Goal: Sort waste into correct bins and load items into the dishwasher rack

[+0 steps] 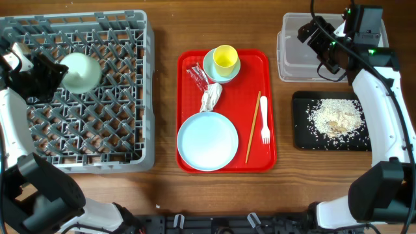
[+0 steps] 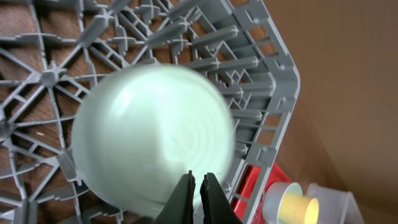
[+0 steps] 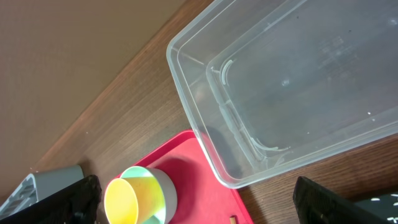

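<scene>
Mint-green bowl (image 1: 79, 71), rim in left jaws, over dishwasher rack (image 1: 120, 133), far-left part.

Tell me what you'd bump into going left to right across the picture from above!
grey dishwasher rack → pale blue plate → wooden chopstick → white fork → black tray

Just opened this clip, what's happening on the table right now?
The left tool pinches the rim of the mint-green bowl, which looks upside down, over the grey rack. The right tool is open and empty above the clear tub. Rice scraps lie in the black tray. The plate, light blue bowl with yellow cup, wrapper, napkin, chopstick and fork sit on the red tray.
</scene>
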`<action>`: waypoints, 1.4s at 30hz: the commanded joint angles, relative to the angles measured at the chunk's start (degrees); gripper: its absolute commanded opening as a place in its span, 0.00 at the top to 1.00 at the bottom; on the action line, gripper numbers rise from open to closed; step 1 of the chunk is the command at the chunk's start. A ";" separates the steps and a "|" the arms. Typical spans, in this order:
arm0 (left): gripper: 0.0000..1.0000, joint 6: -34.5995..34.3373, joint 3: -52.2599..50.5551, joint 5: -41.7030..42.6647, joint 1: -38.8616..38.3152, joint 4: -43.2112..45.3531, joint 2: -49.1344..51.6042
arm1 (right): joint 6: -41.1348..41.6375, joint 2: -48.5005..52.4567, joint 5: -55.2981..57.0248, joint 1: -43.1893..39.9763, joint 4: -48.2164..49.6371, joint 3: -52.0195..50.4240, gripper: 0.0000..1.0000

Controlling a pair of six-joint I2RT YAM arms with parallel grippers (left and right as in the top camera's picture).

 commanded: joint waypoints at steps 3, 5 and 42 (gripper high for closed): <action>0.96 4.42 0.15 0.15 -5.09 -1.11 -2.95 | 0.24 -1.36 1.22 0.11 0.11 0.46 0.00; 0.96 4.42 0.15 -3.65 -7.56 -1.27 -3.30 | 0.24 -1.36 1.22 0.11 0.11 0.46 0.00; 0.02 -5.25 0.13 -30.23 -64.83 -0.72 1.92 | 0.24 -1.36 1.25 0.11 0.11 0.46 0.00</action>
